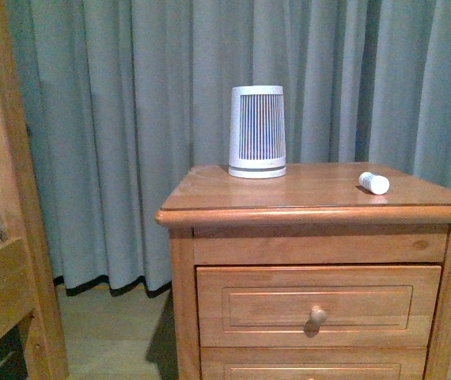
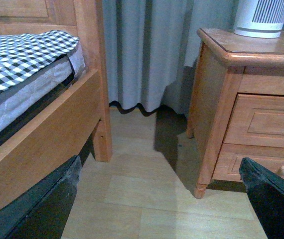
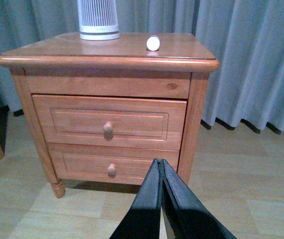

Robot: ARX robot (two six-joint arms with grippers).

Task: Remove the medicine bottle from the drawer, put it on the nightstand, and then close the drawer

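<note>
Well apart: medicine bottle point(image 3: 153, 43), right claw point(image 3: 161, 164).

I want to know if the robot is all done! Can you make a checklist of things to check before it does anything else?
1. Small white medicine bottle out of the drawer and on the reddish-brown wooden nightstand: ok. It lies on its side, on the top's right part in the front view.
2. Bottle away from the top's edge: ok, though it could roll.
3. Upper honey-brown drawer closed: ok, it looks pushed in.
4. Tall white ribbed device upright: ok.
5. Right gripper empty: ok, jaws together, holding nothing, away from the nightstand.
6. Left gripper empty: ok, jaws apart, nothing between them.
</note>
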